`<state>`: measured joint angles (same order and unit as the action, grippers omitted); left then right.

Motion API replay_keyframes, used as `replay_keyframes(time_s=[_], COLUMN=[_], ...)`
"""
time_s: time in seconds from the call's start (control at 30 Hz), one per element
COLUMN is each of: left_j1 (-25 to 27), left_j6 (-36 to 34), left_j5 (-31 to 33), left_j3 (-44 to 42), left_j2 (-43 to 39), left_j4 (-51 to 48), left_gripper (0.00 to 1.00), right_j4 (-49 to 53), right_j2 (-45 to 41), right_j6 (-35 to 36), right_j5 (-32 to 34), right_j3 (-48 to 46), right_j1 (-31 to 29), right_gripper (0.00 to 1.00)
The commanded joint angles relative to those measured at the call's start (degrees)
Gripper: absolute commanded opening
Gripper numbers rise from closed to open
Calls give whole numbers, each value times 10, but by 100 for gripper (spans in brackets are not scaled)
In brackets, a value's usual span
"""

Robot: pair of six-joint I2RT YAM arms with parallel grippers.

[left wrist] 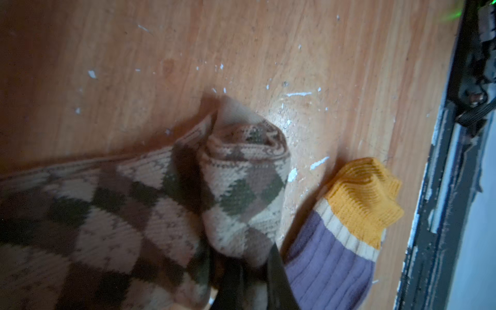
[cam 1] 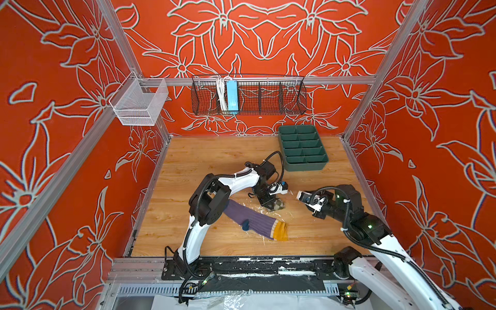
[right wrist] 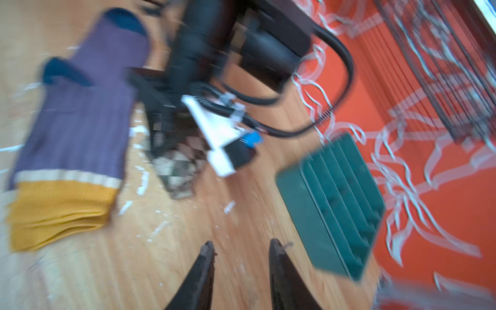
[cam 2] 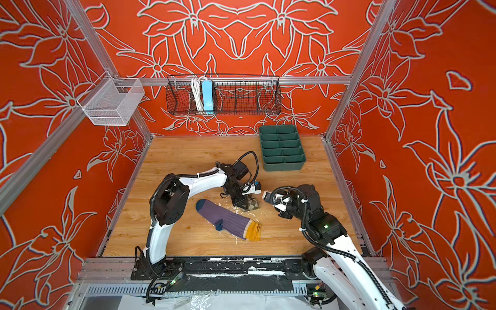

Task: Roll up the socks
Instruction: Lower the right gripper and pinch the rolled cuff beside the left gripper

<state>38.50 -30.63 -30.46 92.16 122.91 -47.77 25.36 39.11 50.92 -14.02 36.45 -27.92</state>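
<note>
Between the jaws of the left gripper [left wrist: 253, 279] sits, clamped, the part-rolled argyle sock [left wrist: 241, 188], purple sock [left wrist: 327, 263] just beside; right gripper [right wrist: 243, 249] gapes empty.

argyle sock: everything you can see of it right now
The argyle sock is beige knit with brown and olive diamonds. One end is wound into a loose roll, its spiral edge showing in the left wrist view; the rest trails away unrolled. It lies mid-way across the table, half hidden in both top views under the left gripper, which is shut on the roll. The purple sock lies close beside it.
</note>
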Motion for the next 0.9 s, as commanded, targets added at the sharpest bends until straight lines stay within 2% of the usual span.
replay_keyframes(time_s=[0.0,0.2,0.47,0.6,0.77,0.87], left_j1=[-9,-17,-18,-18,-18,-18], left_j6=[-2,0,-2,-4,-5,-4], left_j5=[-22,-23,-26,-29,-34,-39], left_j3=[-5,10,15,16,18,21], left_j2=[36,52,59,59,60,59], left_j4=[-82,-89,-96,-100,-103,-104], left_gripper=[0,0,0,0,0,0], right_j4=[15,-103,-280,-342,-352,-340], right_j2=[47,212,395,447,487,501], right_j6=[116,172,162,155,160,154], right_j5=[6,76,132,158,163,160], right_j3=[-17,-29,-19,-13,-8,-2], right_j1=[-67,-153,-161,-161,-160,-161], right_gripper=[39,40,44,44,42,32])
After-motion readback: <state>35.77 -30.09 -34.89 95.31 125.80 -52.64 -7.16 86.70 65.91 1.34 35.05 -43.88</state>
